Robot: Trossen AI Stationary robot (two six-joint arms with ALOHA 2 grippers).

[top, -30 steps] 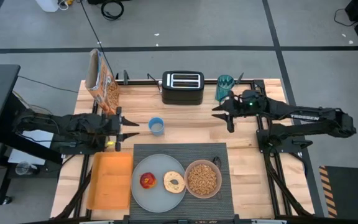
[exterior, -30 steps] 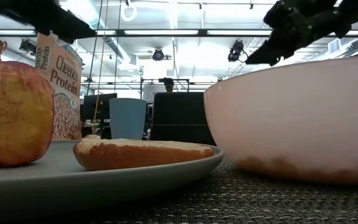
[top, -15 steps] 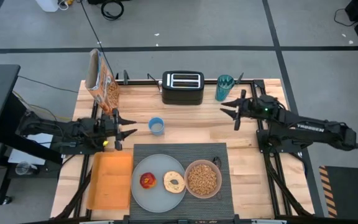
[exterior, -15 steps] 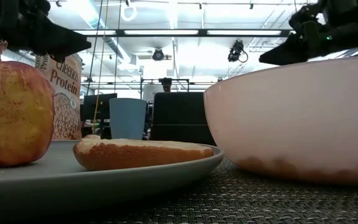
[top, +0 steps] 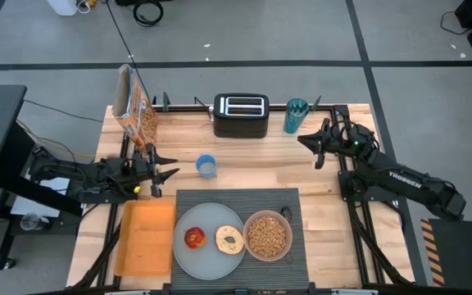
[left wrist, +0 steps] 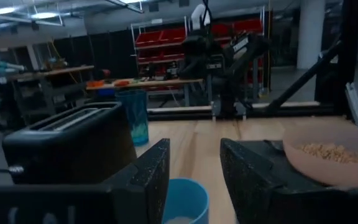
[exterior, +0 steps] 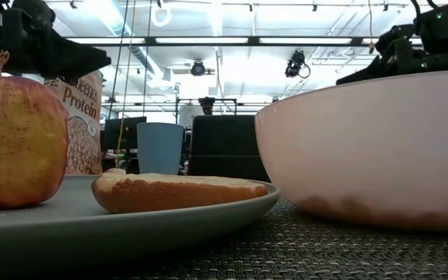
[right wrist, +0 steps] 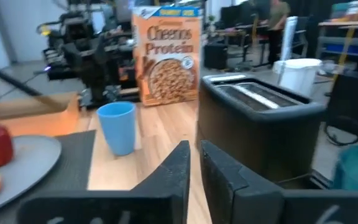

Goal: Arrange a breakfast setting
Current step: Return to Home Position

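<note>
The dark grey placemat (top: 236, 198) lies at the table's near middle. On it sit the pale grey plate (top: 188, 221), with the red apple (top: 194, 238) and the bagel half (top: 229, 238), and the pink bowl (top: 266, 235) of cereal. A dark spoon end (top: 286, 213) shows at the bowl's far right rim. The orange cereal box (top: 133, 111) stands upright at the far left. My left gripper (top: 174, 168) is open and empty, left of the blue cup. My right gripper (top: 301, 140) is shut and empty, near the teal glass.
A black toaster (top: 241, 115) stands at the far middle, with a teal glass (top: 296, 115) to its right. A small blue cup (top: 206, 166) stands between the toaster and the placemat. An orange tray (top: 146, 238) lies left of the plate. Bare wood shows right of the placemat.
My right gripper has drawn back toward the table's right edge. My left gripper has drawn back a little toward the left edge and come lower. Nothing on the table has moved.
</note>
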